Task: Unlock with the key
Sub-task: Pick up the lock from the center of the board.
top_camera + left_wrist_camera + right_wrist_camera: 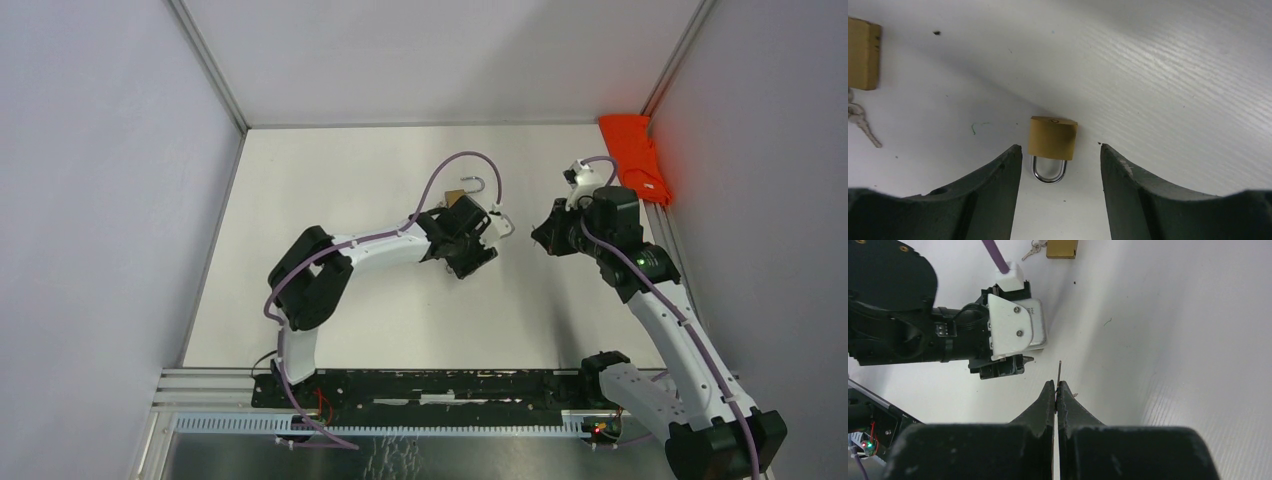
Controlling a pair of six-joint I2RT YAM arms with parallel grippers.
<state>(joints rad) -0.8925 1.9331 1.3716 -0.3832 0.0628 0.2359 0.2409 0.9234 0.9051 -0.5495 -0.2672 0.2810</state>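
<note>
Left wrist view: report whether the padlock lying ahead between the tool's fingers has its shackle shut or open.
Shut. Both legs of the shackle run into the brass body of the padlock, with no gap showing.

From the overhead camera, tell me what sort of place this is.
Probably a robotics lab test cell: a white table walled by plain grey panels, a left arm and right arm bolted to a rail at its near edge, with a brass padlock and keys as props.

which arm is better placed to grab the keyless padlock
Left. The left gripper is open and lined up on the padlock on the table; the right gripper is shut on a thin blade, apparently the key.
</note>
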